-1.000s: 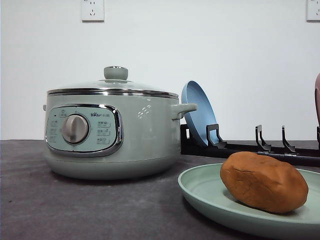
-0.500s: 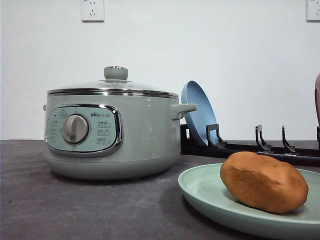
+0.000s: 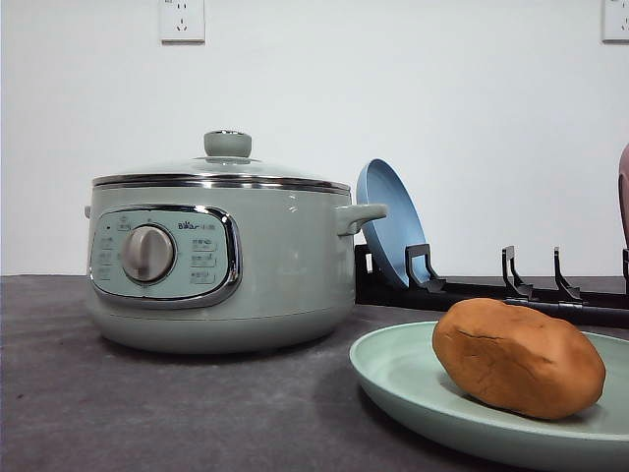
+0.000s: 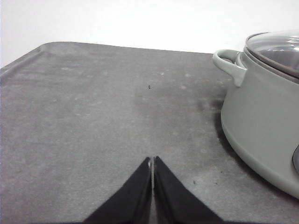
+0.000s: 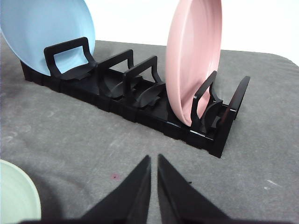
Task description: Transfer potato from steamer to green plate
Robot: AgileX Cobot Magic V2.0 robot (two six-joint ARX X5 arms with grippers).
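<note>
The orange-brown potato (image 3: 519, 358) lies on the pale green plate (image 3: 413, 388) at the front right of the table. The sage-green steamer (image 3: 221, 261) stands left of the plate with its glass lid on. From the left wrist view, the steamer (image 4: 261, 116) sits off to one side, and my left gripper (image 4: 152, 161) is shut over bare grey table with nothing in it. My right gripper (image 5: 154, 158) is shut and empty, hovering in front of the black dish rack (image 5: 140, 100), with the green plate's rim (image 5: 16, 196) at the corner.
A black dish rack (image 3: 491, 290) runs behind the plate, holding a blue plate (image 3: 393, 231) upright. The right wrist view shows the blue plate (image 5: 44, 32) and a pink plate (image 5: 194, 56) standing in it. A white wall closes off the back.
</note>
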